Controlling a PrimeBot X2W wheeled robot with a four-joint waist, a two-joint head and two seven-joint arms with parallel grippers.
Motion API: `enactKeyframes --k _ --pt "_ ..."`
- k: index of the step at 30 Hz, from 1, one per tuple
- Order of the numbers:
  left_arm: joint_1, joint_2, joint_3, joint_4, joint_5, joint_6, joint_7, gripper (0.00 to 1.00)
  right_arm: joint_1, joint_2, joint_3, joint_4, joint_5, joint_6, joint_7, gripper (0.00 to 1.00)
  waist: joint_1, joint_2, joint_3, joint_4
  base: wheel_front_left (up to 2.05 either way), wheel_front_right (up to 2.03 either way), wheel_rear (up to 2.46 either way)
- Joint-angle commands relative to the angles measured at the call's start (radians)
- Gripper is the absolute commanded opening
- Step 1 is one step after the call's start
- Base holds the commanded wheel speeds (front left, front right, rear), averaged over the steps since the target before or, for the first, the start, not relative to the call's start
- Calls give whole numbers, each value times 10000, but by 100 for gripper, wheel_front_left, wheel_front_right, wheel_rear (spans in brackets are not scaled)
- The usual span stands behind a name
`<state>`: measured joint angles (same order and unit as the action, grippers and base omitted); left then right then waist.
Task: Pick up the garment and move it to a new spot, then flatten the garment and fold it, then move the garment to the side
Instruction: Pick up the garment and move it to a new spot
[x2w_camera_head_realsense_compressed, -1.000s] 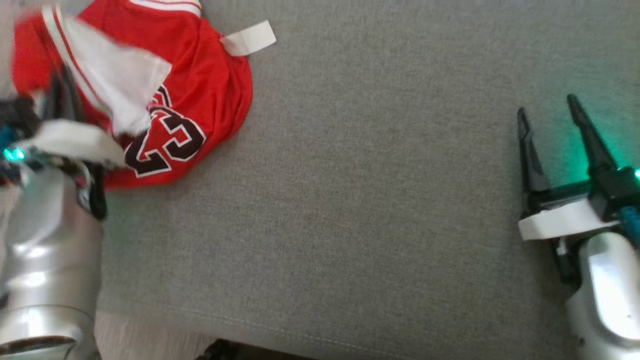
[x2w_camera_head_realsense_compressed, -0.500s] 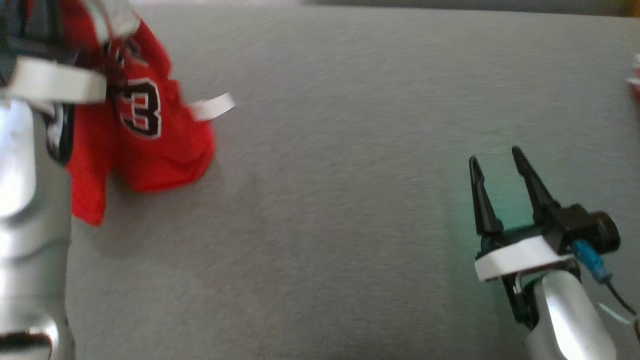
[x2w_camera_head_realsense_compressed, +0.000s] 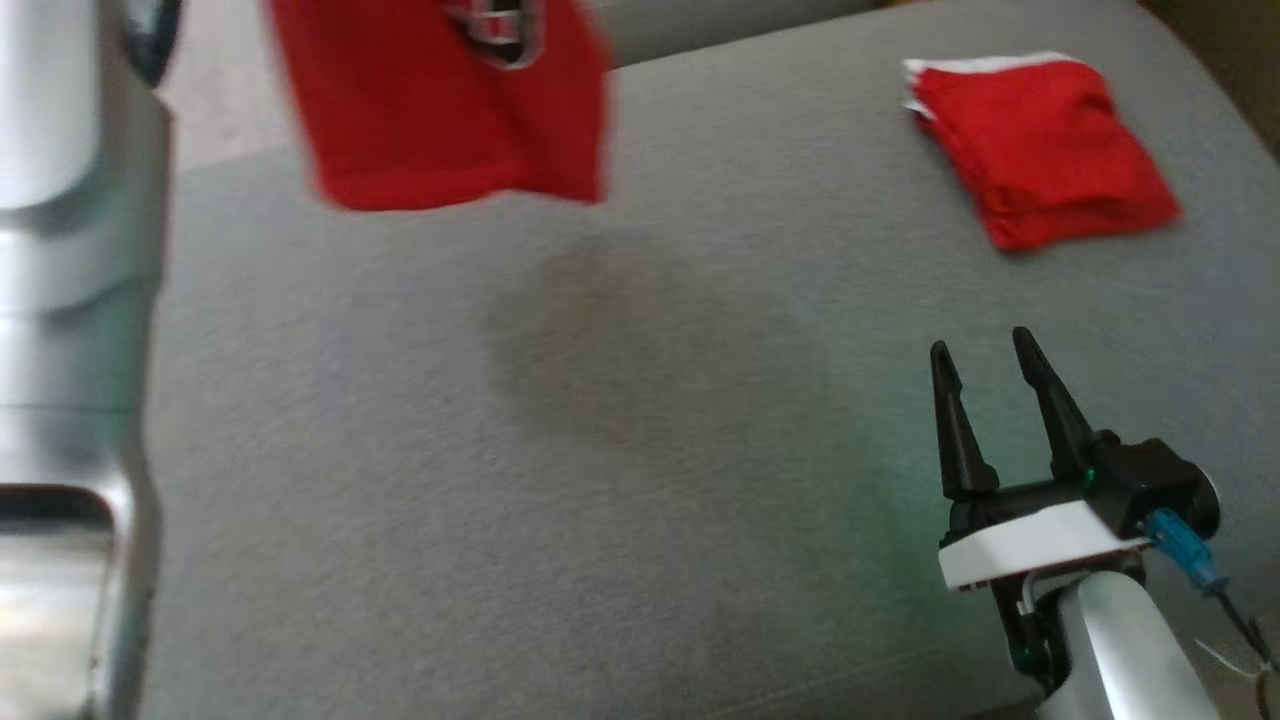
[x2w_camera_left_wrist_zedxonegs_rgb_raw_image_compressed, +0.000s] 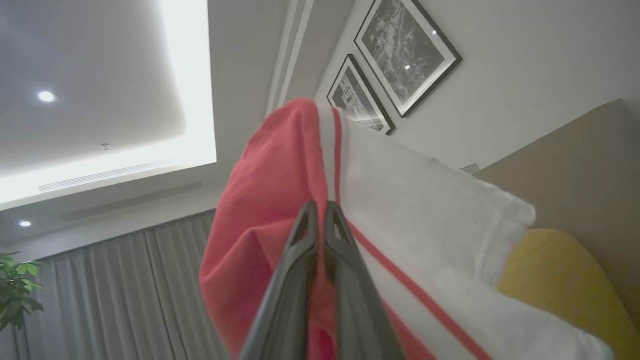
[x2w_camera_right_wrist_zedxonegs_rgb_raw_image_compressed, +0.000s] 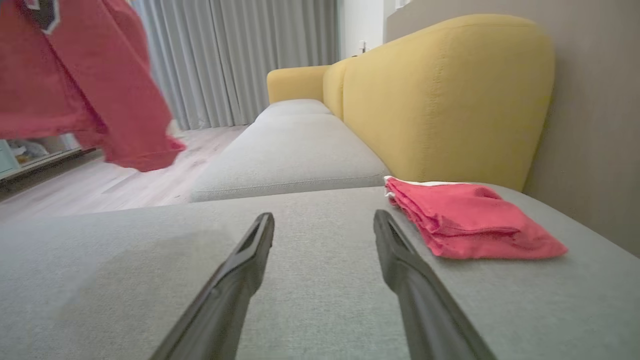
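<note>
Honestly the risk here is that the jersey (x2w_camera_head_realsense_compressed: 450, 120) slips out, since the left gripper (x2w_camera_left_wrist_zedxonegs_rgb_raw_image_compressed: 319, 212) has only a thin pinch of the trimmed edge and the rest dangles free above the grey cushion (x2w_camera_head_realsense_compressed: 600, 480) (it could also land bunched up, or drift onto the folded red piece (x2w_camera_head_realsense_compressed: 1045, 150) at the far corner). Left jaws are clamped tight on the fabric, right gripper (x2w_camera_head_realsense_compressed: 985, 350) hangs wide apart over the cushion, holding nothing
</note>
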<state>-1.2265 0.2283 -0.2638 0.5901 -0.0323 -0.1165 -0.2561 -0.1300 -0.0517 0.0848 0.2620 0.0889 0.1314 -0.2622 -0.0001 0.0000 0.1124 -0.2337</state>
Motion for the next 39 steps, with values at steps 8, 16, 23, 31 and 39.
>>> enactKeyframes --k 8,16,23,31,39 --pt "2293 -1110 786 487 -1420 289 -52 0 -98 13 240 -491 315 -7 4 100 1 0 424 -386 0 0 0" --pt "7661 -1751 911 -276 -2212 189 -55 100 174 14 64 -389 181 -7 4 100 1 0 381 357 0 0 0" --pt "10679 -1776 522 -1951 -2818 808 -56 100 813 14 -375 -283 -51 -7 4 100 1 0 -443 1210 0 0 0" --pt "13294 -1779 1373 -4795 -2334 1987 -56 100 2125 14 -980 -399 -40 -7 4 100 1 0 -1464 2282 0 0 0" --pt "14209 -1779 1800 -5624 -1645 2275 -56 100 2815 14 -833 -407 248 -7 4 100 1 0 -2025 2590 0 0 0"
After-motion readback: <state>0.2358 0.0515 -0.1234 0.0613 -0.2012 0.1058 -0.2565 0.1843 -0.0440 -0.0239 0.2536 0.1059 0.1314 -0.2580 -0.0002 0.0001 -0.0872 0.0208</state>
